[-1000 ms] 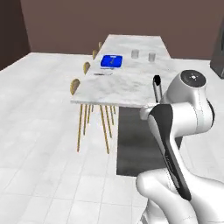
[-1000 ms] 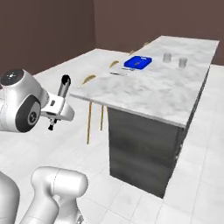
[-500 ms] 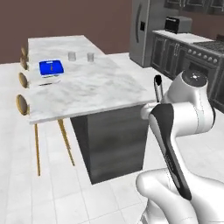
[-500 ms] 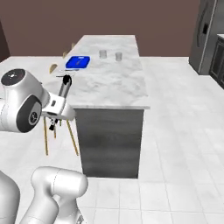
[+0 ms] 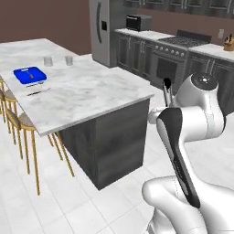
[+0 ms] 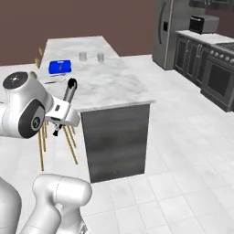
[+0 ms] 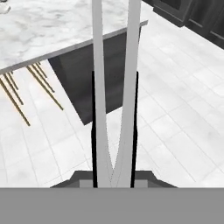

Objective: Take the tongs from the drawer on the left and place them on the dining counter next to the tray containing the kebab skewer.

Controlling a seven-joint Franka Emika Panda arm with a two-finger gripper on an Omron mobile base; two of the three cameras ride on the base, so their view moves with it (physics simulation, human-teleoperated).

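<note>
- So, your gripper (image 7: pixel 114 131) is pinched nearly closed around the tongs (image 7: pixel 114 78); in the hand view the two dark fingers (image 7: pixel 93 127) press on the outsides of the silver arms, which join at the bottom and spread apart toward the top.
- From the left base view you can see the tongs' black tip (image 5: pixel 167 84) sticking up just beside the arm's white head, well off the counter edge.
- Right base view gives you the same thing from the other side: tongs (image 6: pixel 70 93) tilted upward out of the gripper (image 6: pixel 64 112), hanging in the air in front of the near end of the dining counter (image 6: pixel 114 84).
- Your dining counter (image 5: pixel 87 91) is the long white marble top with a dark grey base, wooden stools (image 5: pixel 25 132) tucked along its left side.
- Blue tray (image 5: pixel 29 75) sits on the far-left part of that top, with something thin lying in it that I can't make out.
- Two clear glasses (image 5: pixel 58 61) stand a bit beyond the tray.
- Behind all that you've got the fridge (image 5: pixel 103 29), dark cabinets and a stove (image 5: pixel 185 43) along the back wall.
</note>
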